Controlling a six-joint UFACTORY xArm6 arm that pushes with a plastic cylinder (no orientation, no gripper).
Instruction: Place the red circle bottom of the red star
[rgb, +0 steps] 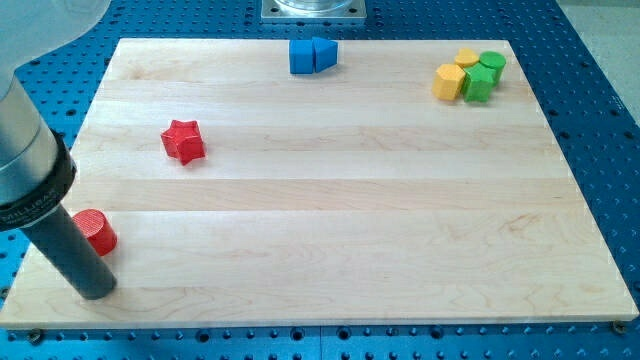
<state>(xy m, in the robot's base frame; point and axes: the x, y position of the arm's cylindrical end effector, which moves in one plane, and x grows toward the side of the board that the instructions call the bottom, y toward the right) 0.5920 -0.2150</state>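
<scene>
The red star (183, 140) lies on the wooden board (330, 190) at the view's left, upper half. The red circle (96, 231) lies near the board's left edge, below and left of the star. The thick dark rod comes down from the view's left; my tip (93, 288) rests on the board near the bottom-left corner, just below the red circle and touching or nearly touching it. The rod covers part of the circle's left side.
A blue cube (302, 56) and a blue wedge-like block (324, 52) sit together at the top middle. Two yellow blocks (449, 81) (466, 59) and two green blocks (478, 84) (492, 64) cluster at the top right.
</scene>
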